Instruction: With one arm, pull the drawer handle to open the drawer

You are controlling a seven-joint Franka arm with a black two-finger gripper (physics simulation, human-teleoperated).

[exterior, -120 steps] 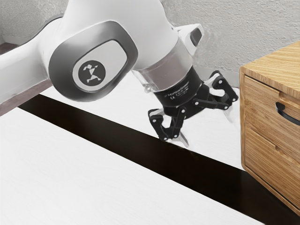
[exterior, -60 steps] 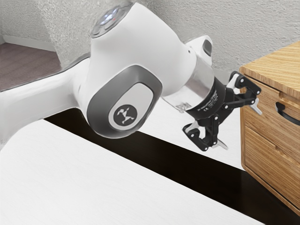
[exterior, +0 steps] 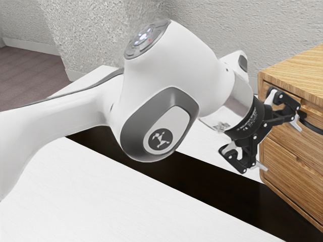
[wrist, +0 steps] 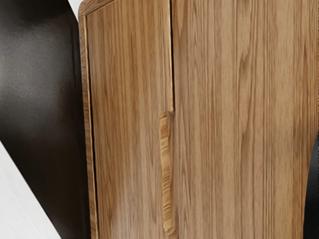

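Observation:
A wooden cabinet (exterior: 287, 75) stands at the exterior view's right, with two drawer fronts. The upper drawer (exterior: 308, 146) carries a black handle (exterior: 314, 126) and sits flush with the cabinet. My gripper (exterior: 281, 147) is open, fingers spread wide, right in front of the drawer fronts and just left of the handle. One fingertip (exterior: 298, 125) lies near the handle's end, though contact cannot be judged. In the wrist view the wooden fronts (wrist: 239, 119) are very close, with a seam and a small wooden lip (wrist: 166, 174) between them; a dark edge (wrist: 315, 189) shows beside the upper front.
A white table (exterior: 101, 201) with a broad black strip (exterior: 202, 176) runs under the arm. The cabinet (exterior: 287, 186) stands on it at the exterior view's right. A rough grey wall (exterior: 202, 20) is behind.
My arm has reached toward the exterior view's right and come down lower. The open gripper has gone from above the black strip to the cabinet front beside the handle.

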